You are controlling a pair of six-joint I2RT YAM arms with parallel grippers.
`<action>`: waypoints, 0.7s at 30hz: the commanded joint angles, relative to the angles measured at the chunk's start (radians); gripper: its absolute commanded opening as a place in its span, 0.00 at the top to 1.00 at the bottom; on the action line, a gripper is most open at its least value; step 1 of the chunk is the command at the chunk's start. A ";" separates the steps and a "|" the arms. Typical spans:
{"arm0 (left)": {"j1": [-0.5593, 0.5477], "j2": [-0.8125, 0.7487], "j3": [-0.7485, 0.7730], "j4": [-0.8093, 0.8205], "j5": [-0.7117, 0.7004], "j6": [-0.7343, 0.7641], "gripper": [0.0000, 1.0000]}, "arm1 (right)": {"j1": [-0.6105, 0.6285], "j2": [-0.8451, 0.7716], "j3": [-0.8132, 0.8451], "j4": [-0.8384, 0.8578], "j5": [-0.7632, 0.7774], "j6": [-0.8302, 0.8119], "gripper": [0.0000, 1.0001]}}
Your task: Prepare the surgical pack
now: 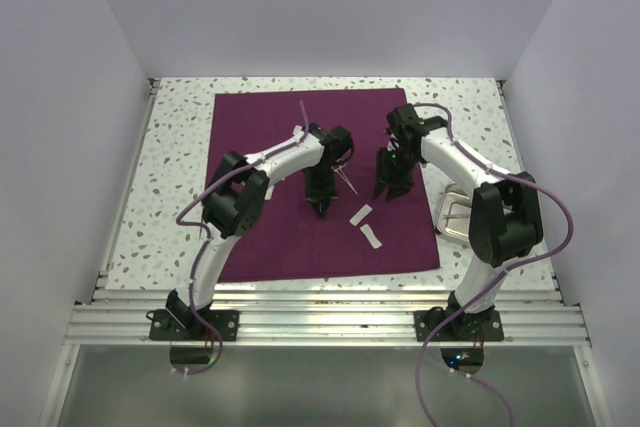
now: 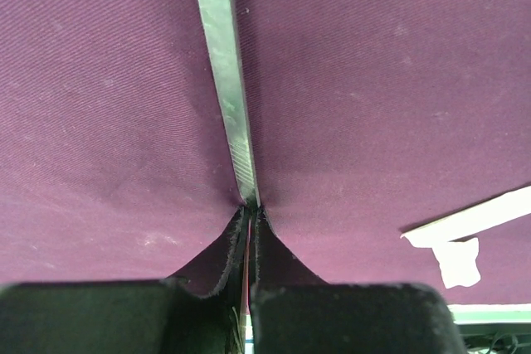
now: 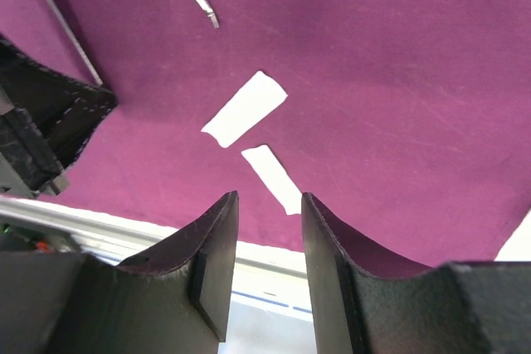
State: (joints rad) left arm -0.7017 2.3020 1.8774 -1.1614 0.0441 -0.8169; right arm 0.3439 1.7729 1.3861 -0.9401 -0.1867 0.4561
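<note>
Left gripper (image 2: 250,211) pinches the instrument (image 2: 228,64), its blade running out ahead of the fingertips over the cloth (image 2: 390,80). Right gripper (image 3: 267,205) spread apart, gauze pads (image 3: 246,109) just beyond its tips.

Left tool (image 2: 250,211) tips pressed together, right tool (image 3: 267,203) tips apart, both downward.
</note>
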 commanded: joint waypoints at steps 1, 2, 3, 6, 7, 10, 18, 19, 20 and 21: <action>0.005 -0.029 -0.012 0.022 0.014 0.056 1.00 | -0.002 -0.012 0.048 0.023 -0.049 -0.019 0.59; 0.010 -0.038 -0.015 0.028 0.026 0.067 1.00 | -0.002 -0.007 0.053 0.024 -0.054 -0.020 0.59; 0.013 -0.058 -0.018 0.034 0.039 0.077 1.00 | -0.002 0.000 0.056 0.024 -0.072 -0.019 0.59; 0.024 -0.088 -0.029 0.054 0.074 0.110 1.00 | 0.000 0.014 0.068 0.035 -0.106 -0.004 0.59; 0.025 -0.095 -0.029 0.057 0.080 0.117 1.00 | 0.000 0.022 0.068 0.046 -0.129 0.003 0.59; 0.027 -0.115 -0.037 0.066 0.099 0.145 1.00 | 0.000 0.036 0.064 0.078 -0.183 0.021 0.58; 0.038 -0.190 -0.106 0.127 0.158 0.176 1.00 | 0.003 0.074 -0.002 0.216 -0.333 0.136 0.58; 0.042 -0.196 -0.118 0.134 0.163 0.180 1.00 | 0.004 0.080 -0.015 0.259 -0.345 0.153 0.57; 0.044 -0.199 -0.123 0.137 0.168 0.183 1.00 | 0.003 0.097 -0.021 0.286 -0.385 0.194 0.56; 0.048 -0.200 -0.132 0.140 0.174 0.183 1.00 | 0.004 0.106 -0.027 0.332 -0.402 0.216 0.55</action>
State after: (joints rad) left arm -0.6659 2.1670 1.7645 -1.0641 0.1596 -0.6643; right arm 0.3450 1.8507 1.3792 -0.7456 -0.4706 0.5690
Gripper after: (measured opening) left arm 0.007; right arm 0.440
